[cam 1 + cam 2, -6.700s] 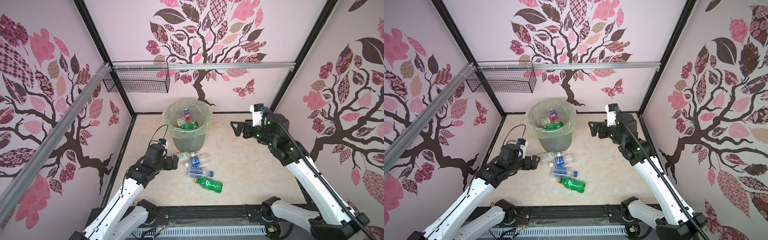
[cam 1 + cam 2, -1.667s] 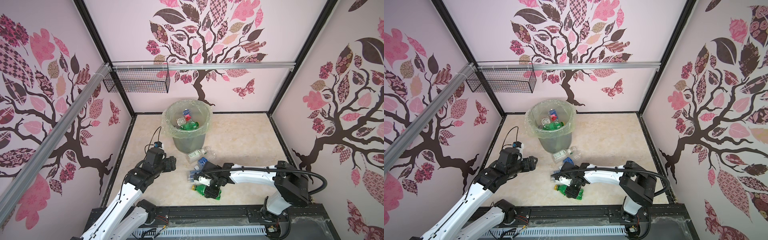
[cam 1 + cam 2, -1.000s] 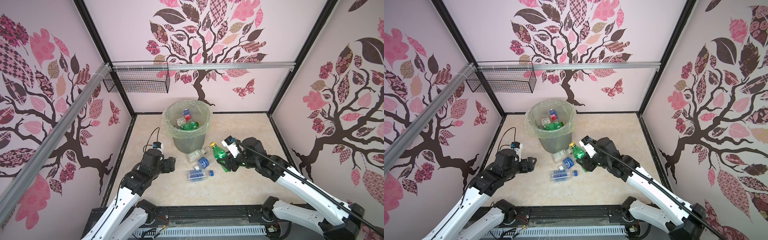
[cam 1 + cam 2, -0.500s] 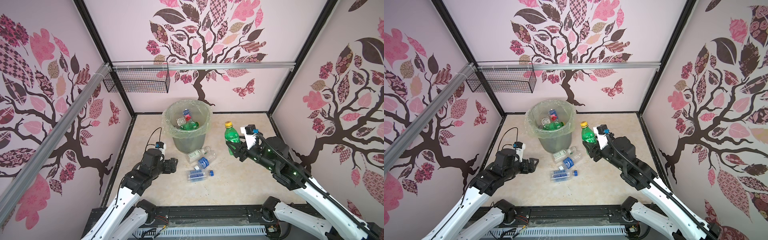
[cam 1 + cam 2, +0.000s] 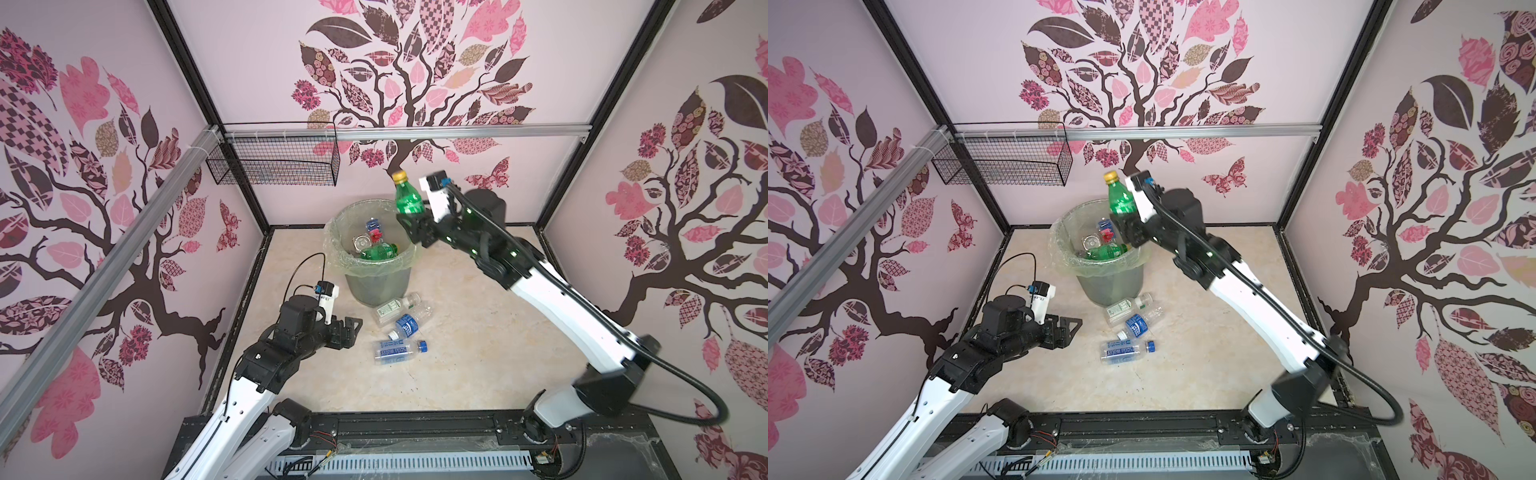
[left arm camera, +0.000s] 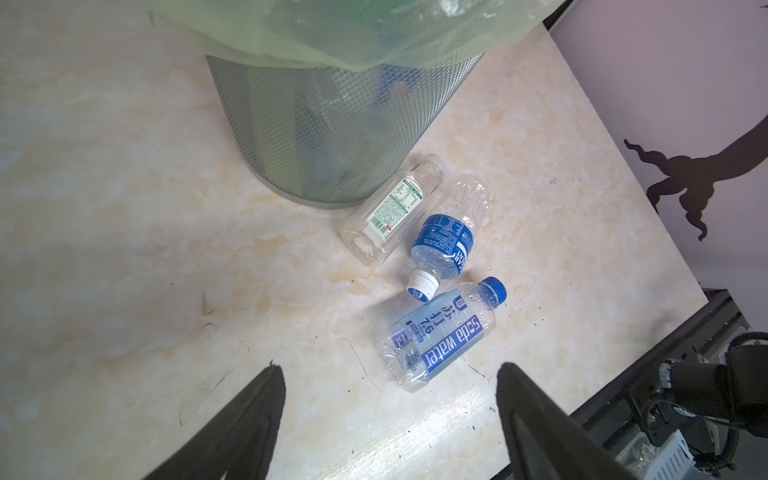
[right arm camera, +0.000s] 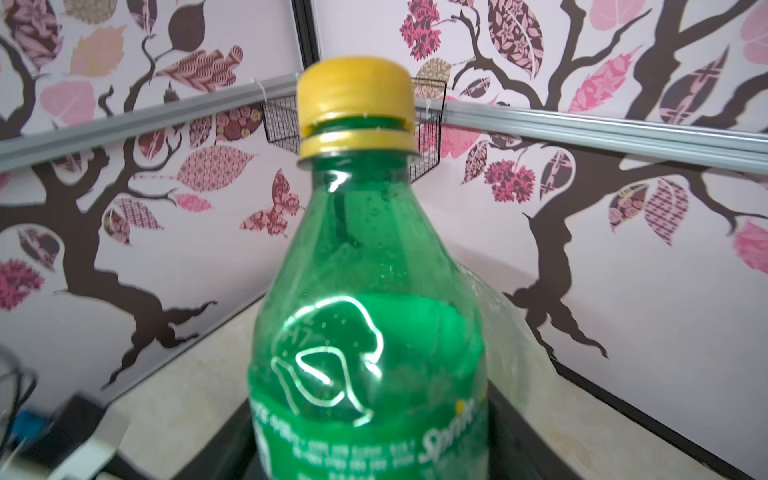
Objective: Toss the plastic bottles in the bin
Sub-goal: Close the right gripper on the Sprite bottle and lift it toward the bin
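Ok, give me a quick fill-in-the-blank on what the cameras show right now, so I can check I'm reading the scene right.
The green bottle at the right end effector has a ___ cap.
Beside the bin, ___ bottles lie on the table.
The left end effector is ___ and holds nothing.
Missing words: yellow; three; open.
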Available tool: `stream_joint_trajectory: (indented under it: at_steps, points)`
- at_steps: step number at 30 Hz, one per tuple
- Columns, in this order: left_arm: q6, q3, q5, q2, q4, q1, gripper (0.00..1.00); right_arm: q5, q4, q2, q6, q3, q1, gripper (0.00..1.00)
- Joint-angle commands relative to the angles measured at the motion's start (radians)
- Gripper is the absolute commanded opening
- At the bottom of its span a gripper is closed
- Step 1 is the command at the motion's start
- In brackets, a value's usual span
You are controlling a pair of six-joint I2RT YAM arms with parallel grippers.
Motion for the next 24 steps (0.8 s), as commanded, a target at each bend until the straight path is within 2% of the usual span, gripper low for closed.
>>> stream_joint_trajectory:
  at_steps: [1,2,4,10,19,23,24]
  points:
    - [0.042,0.076,0.028,-0.037,-0.055,0.004,0.84,0.03,-0.203,0.197,-0.005,0.25,-0.015,0.83]
    - [0.04,0.082,0.009,-0.053,-0.068,0.002,0.84,0.033,-0.232,0.224,-0.003,0.29,-0.017,0.85]
    - [0.033,0.073,0.018,-0.091,-0.05,0.002,0.84,0.032,-0.227,0.216,-0.003,0.268,-0.017,0.88]
    - [0.037,0.074,0.068,-0.077,-0.039,0.002,0.84,0.079,-0.066,-0.044,-0.006,-0.078,-0.023,0.97]
    - [0.082,0.084,0.188,0.022,0.029,0.002,0.84,0.23,0.013,-0.439,0.074,-0.518,-0.04,0.99]
    - [0.153,0.116,0.264,0.111,-0.01,-0.007,0.83,0.257,-0.01,-0.559,0.128,-0.685,-0.101,0.99]
    - [0.176,0.125,0.247,0.137,-0.032,-0.027,0.83,0.25,-0.015,-0.583,0.147,-0.723,-0.124,0.99]
